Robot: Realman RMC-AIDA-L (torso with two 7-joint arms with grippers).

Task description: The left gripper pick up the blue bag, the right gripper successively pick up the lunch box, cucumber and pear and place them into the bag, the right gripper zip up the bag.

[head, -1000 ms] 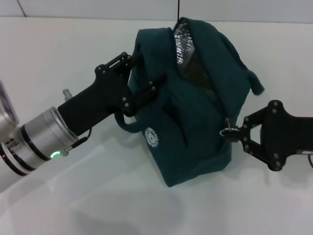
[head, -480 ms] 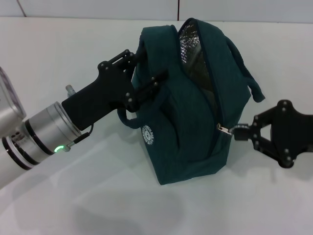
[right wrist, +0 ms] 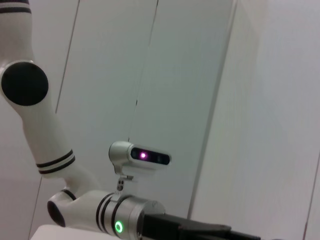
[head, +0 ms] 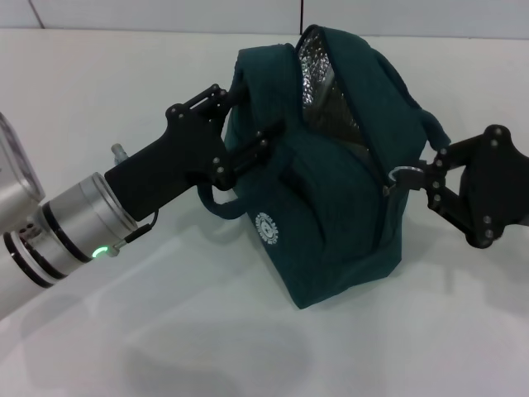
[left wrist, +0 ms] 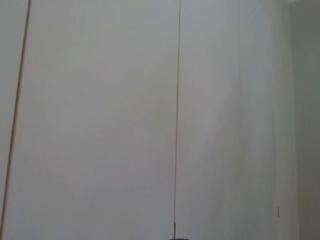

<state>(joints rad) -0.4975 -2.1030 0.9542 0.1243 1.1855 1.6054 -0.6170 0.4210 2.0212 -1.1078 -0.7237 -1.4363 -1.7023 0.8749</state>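
The blue bag is standing on the white table, its top gaping and showing silver lining. My left gripper is part open at the bag's left side by a loop handle. My right gripper is at the bag's right end, shut on the silver ring pull of the zipper. The white round logo faces me. The lunch box, cucumber and pear are not in view. The right wrist view shows my left arm's wrist with its green ring.
The white table stretches all round the bag, with the wall's lower edge along its far side. The left wrist view shows only a pale panelled wall.
My right gripper has moved up and back with the ring pull, drawing it higher along the zipper. The bag's lower end has swung to the right. The left gripper has barely moved.
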